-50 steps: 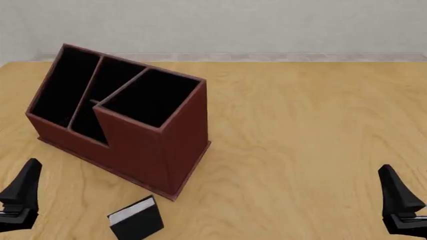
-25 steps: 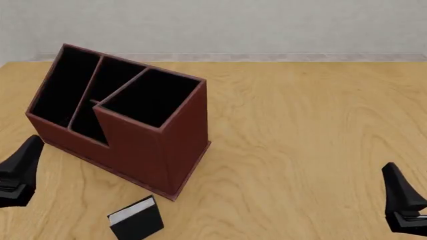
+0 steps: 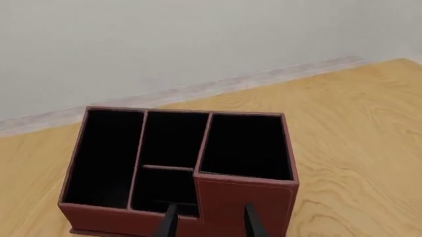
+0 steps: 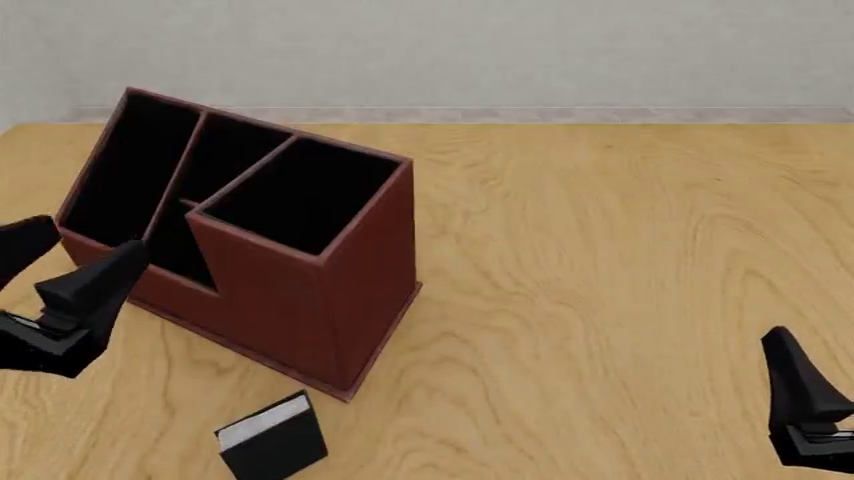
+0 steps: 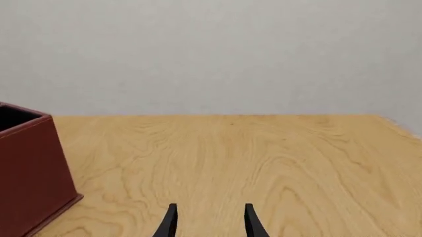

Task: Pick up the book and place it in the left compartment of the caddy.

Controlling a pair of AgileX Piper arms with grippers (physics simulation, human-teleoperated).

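**Book not picked up yet, both grippers empty**

The book sits on the table at the near edge, just in front of the caddy's near corner but not touching it as far as I can tell. It looks propped up or tilted, with the white page edges facing up-left and the black cover toward the camera. Neither wrist view shows it.

Handling guess: small hardcover, so stiff and light, shouldn't flex or crush. The cover is probably a bit slick, so I'd pinch across the two covers, fingers flat on the boards, around the middle so it doesn't pivot. Grabbing by the page edge or a corner seems like a good way to have it swing or fan open.

The caddy stands at an angle on the left half of the table, tall square section nearest the middle, three lower compartments beyond, the middle two split by a divider. The left compartment is the long slot at the far-left end, open and black inside, nothing visible in it.

Left gripper hovers beside the caddy's left front, well apart from the book; its fingers are parted a moderate gap, holding nothing. Right gripper is low at the right, fingers parted likewise, also empty, far from everything.
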